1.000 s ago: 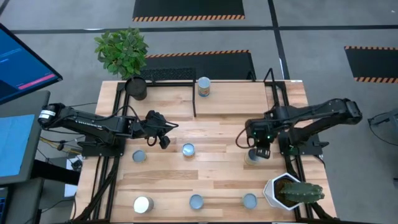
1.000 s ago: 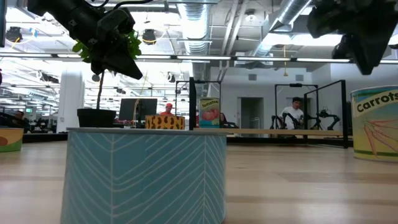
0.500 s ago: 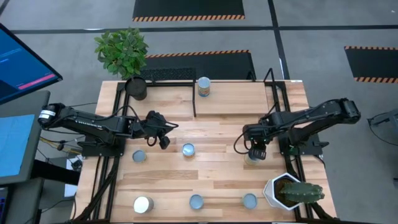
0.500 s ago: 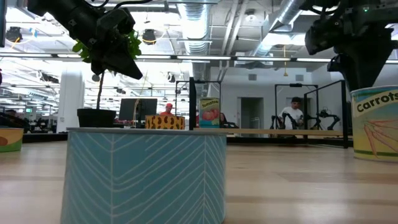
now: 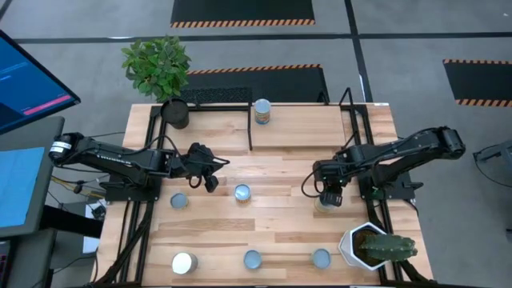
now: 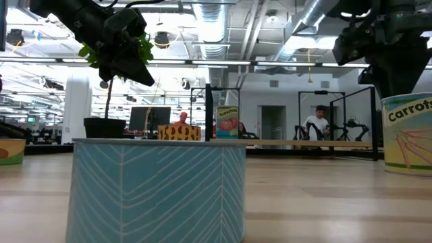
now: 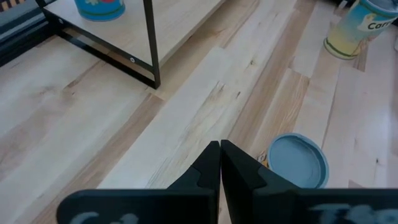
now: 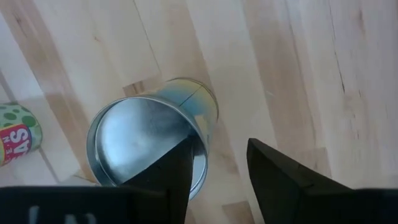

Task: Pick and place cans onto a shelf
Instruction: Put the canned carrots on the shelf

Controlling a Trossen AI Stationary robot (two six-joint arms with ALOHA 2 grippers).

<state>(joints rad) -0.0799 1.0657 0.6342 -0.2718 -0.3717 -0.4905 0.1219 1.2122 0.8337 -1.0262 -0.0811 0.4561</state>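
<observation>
My right gripper is open and stands just above a "Carrots" can with a silvery top at the table's right. In the right wrist view one finger shows over the top's edge and the other beside the can. I see no touch. My left gripper is shut and empty, above the table's left middle. The shelf of black rods stands at the far edge, with one can upright on its board.
More cans stand upright on the table. A black plant pot is at the far left. A white cactus pot stands at the near right, close to my right arm.
My right gripper has gone down toward the "Carrots" can and now stands just over its top. The can has not moved.
</observation>
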